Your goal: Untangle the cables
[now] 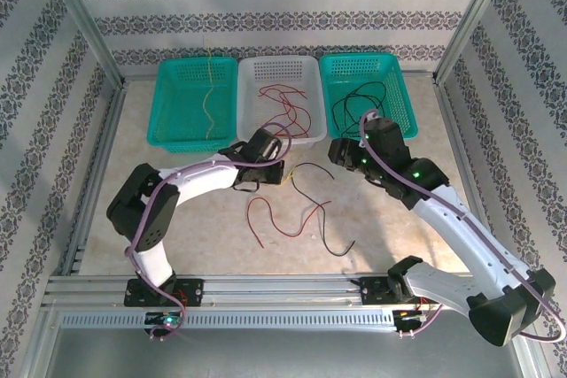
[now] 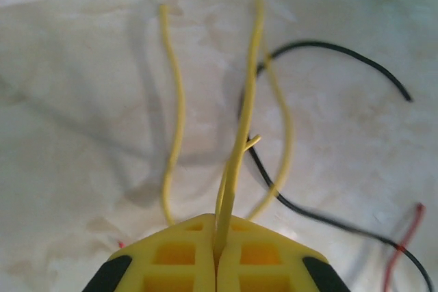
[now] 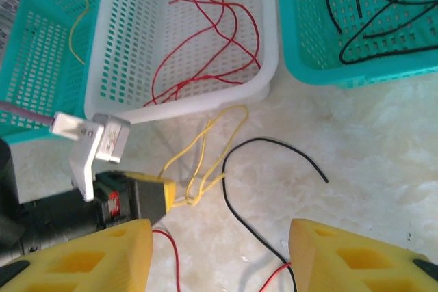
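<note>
we clamp left gripper on yellow cable to lift it off black cable ahead | right gripper spread, empty, above black cable, likely ready to pin it

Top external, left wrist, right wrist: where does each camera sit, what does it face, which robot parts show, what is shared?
Top external: above and behind, looking down on the table; both arms show.
Left wrist: behind the shut left end effector, facing the yellow cable it grips.
Right wrist: behind the open right end effector, facing the white basket.
Shared: both wrist views show the yellow cable.
</note>
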